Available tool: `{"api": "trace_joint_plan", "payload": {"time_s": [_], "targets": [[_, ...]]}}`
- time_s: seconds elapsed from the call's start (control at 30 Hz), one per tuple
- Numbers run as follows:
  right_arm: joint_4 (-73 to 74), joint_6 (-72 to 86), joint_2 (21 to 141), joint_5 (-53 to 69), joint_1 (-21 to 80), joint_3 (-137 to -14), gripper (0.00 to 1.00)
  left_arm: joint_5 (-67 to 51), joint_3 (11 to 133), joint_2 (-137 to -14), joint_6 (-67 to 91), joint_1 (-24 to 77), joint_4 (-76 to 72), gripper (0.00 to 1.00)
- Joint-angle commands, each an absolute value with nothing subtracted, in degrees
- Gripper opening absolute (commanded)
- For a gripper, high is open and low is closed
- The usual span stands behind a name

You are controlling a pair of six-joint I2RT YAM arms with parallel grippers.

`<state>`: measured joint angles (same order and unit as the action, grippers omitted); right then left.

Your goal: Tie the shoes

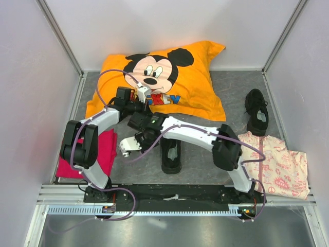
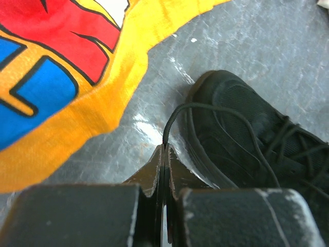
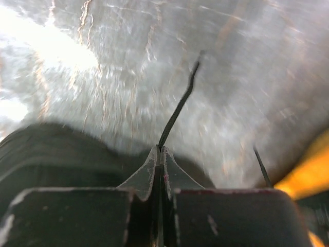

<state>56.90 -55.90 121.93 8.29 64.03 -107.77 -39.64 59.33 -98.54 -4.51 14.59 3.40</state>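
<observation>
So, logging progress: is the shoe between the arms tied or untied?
Untied. The left hand and right hand are each shut on a loose lace end; no bow shows on the shoe.

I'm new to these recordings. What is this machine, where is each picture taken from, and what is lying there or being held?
These are two robot arms bolted at the near edge of a grey table. The wide picture comes from a fixed camera above and behind them. The two close-ups come from a camera on each wrist, looking out past that arm's own fingers.

On the table lie an orange cartoon pillow, a red cloth, a pink garment and two black shoes: the near shoe between the arms and the far shoe on the right.

The left end effector is shut on a thin black lace that loops back to the near shoe. The right end effector is shut on a lace strand. That view is blurred, so where the strand leads is unclear.
</observation>
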Motion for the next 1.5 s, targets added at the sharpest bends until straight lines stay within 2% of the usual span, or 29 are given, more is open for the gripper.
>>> {"api": "trace_joint_plan", "payload": {"time_s": [0.0, 0.47, 0.87, 0.93, 0.97, 1.03, 1.07, 1.13, 1.17, 1.3, 1.47], "targets": [[58.5, -51.5, 111.0, 10.6, 61.4, -104.4, 0.0, -42.0, 61.2, -91.8, -10.6, 14.1, 9.7, 0.02], [59.5, -46.1, 91.8, 20.6, 48.8, -89.3, 0.0, -39.4, 44.7, -64.1, -43.8, 14.0, 40.7, 0.02], [57.9, -43.3, 84.5, 28.9, 44.2, -82.0, 0.0, -32.5, 31.1, -51.4, -64.9, 14.0, 47.3, 0.02], [57.7, -43.0, 85.2, 30.1, 44.0, -82.5, 0.0, -34.1, 31.5, -48.7, -63.2, 14.0, 46.2, 0.17], [57.6, -42.4, 85.9, 30.8, 44.0, -82.9, 0.0, -35.6, 32.9, -47.5, -62.6, 14.0, 45.8, 0.32], [57.4, -41.1, 86.7, 32.8, 44.1, -84.1, 0.0, -41.7, 34.2, -42.6, -60.9, 14.0, 43.5, 0.42], [57.3, -40.0, 87.6, 33.2, 44.1, -84.5, 0.0, -43.8, 35.1, -41.0, -59.9, 14.0, 42.3, 0.51], [57.3, -39.0, 88.5, 34.4, 43.9, -85.3, 0.0, -48.1, 35.6, -39.0, -58.4, 14.1, 39.4, 0.6], [57.2, -38.3, 89.1, 35.1, 43.7, -85.6, 0.0, -48.9, 35.9, -38.2, -57.5, 14.3, 36.8, 0.63], [57.2, -35.0, 90.6, 37.5, 43.1, -86.7, 0.0, -49.0, 36.1, -39.1, -53.9, 18.8, 28.3, 0.66], [57.4, -29.9, 94.6, 41.1, 41.6, -89.6, 0.0, -37.2, 33.6, -41.7, -49.7, 32.7, 10.3, 0.64]]}}
